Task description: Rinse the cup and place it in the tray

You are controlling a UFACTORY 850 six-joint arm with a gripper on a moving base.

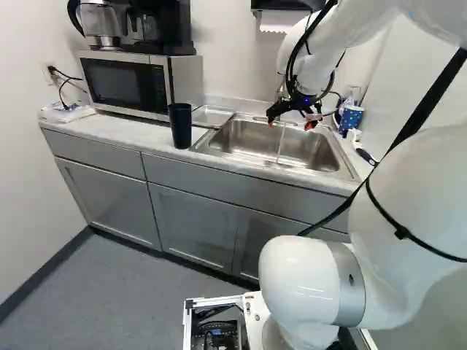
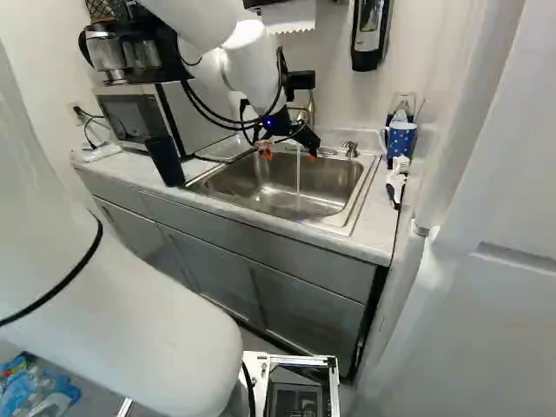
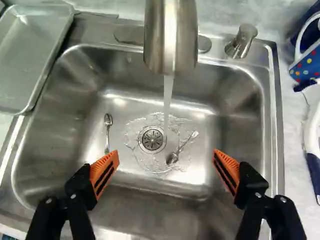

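Over the sink, my gripper (image 2: pixel 289 153) stands open; in the wrist view too the gripper (image 3: pixel 165 167) has nothing between its widely spread fingers. Water runs from the faucet (image 3: pixel 171 37) ahead of the fingers and falls beside the drain. A dark blue cup (image 1: pixel 180 125) is on the counter, left of the sink and near the front edge, well apart from the gripper. The shallow metal tray (image 3: pixel 32 55) lies at the sink's left rim, behind the cup in the left base view.
Two spoons lie in the sink (image 3: pixel 95 172). Right of the sink are a dotted blue mug (image 2: pixel 400 141), a clear container and a brush (image 2: pixel 396 184). A microwave (image 1: pixel 128 84) with a coffee maker on top stands left. A soap dispenser hangs on the wall.
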